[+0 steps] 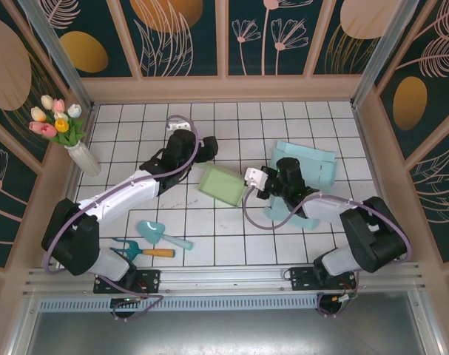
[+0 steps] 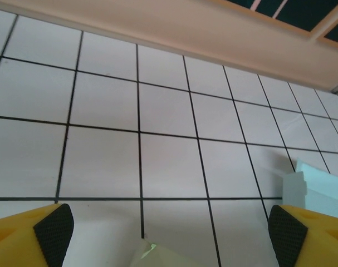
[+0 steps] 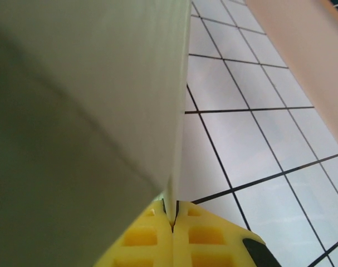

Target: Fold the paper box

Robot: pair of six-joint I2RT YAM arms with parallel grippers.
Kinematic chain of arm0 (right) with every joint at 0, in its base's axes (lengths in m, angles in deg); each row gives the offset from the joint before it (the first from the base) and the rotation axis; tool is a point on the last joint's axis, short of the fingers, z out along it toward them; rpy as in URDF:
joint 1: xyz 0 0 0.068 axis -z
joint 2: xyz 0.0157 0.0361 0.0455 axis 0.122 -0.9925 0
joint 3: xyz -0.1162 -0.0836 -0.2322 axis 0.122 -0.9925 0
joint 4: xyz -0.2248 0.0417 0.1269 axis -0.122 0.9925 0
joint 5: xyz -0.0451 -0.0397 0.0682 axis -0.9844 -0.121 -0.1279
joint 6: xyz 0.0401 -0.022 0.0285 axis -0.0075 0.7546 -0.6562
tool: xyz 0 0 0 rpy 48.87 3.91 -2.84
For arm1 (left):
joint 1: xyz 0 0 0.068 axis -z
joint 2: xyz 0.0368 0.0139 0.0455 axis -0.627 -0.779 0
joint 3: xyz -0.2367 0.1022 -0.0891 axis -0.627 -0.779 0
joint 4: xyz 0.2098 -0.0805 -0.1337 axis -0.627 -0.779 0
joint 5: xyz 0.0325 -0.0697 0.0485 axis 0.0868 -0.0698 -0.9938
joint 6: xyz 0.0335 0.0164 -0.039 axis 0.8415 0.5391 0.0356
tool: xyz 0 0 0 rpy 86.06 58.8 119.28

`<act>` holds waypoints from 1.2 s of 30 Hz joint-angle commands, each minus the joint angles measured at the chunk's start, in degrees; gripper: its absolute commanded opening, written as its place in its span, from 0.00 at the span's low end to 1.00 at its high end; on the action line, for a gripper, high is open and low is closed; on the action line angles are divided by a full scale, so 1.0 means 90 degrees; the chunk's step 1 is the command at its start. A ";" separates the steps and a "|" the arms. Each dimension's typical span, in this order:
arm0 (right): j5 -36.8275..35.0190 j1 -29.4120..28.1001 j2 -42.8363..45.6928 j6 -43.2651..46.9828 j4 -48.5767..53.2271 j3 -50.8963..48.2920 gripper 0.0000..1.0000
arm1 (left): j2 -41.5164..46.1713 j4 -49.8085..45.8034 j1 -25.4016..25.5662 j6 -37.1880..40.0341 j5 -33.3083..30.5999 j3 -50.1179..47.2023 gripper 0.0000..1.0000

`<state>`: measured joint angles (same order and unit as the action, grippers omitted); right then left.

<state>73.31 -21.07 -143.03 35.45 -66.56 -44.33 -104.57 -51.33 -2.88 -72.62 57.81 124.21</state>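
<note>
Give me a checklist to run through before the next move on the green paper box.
1. Right gripper shut on the green box edge: ok.
2. Left gripper open: ok.
3. Left gripper gripping the green box: not ok, empty.
4. Folds of the green box finished: cannot tell.
5. Blue box lying apart from the green box: ok.

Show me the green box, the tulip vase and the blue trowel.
green box (image 1: pixel 220 183), top external view, middle of its panel.
tulip vase (image 1: pixel 84 158), top external view, white body.
blue trowel (image 1: pixel 152 231), top external view, its blade.
</note>
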 commanded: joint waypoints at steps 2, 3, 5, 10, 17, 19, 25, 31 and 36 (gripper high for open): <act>0.0548 0.0023 0.0239 -0.0234 -0.0313 -0.0113 0.00 | 0.0013 -0.0083 -0.0017 -0.0069 0.0807 0.0190 0.89; 0.0539 0.0023 0.0230 -0.0251 -0.0332 -0.0108 0.00 | 0.0032 -0.0016 -0.0012 -0.0141 0.1025 0.0167 0.87; 0.0521 0.0023 0.0210 -0.0299 -0.0388 -0.0103 0.00 | 0.0044 0.0122 -0.0017 -0.0286 0.1413 0.0122 0.85; 0.0439 0.0023 0.0221 -0.0346 -0.0381 -0.0093 0.00 | 0.0043 0.0257 -0.0011 -0.0538 0.2145 0.0023 0.78; 0.0220 0.0024 0.0181 -0.0395 -0.0454 -0.0074 0.00 | 0.0232 -0.0436 -0.0008 -0.0227 0.1354 -0.0002 0.78; 0.0221 0.0021 0.0195 -0.0411 -0.0469 -0.0084 0.00 | 0.0203 -0.0454 -0.0003 -0.0233 0.1443 -0.0049 0.78; 0.0145 0.0009 0.0211 -0.0439 -0.0459 -0.0084 0.00 | 0.0173 -0.0271 -0.0001 -0.0437 0.1832 -0.0194 0.74; -0.0144 -0.0101 0.0088 -0.0316 -0.0377 -0.0029 0.00 | 0.0226 -0.0048 0.0037 -0.0718 0.2150 -0.0231 0.74; -0.0365 -0.0227 -0.0013 -0.0193 -0.0248 0.0050 0.00 | 0.0247 0.0344 0.0084 -0.1008 0.2440 -0.0467 0.73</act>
<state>71.32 -22.20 -142.24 32.74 -68.46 -44.62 -104.07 -52.12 -2.77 -78.91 76.38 122.40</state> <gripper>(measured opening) 0.067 0.734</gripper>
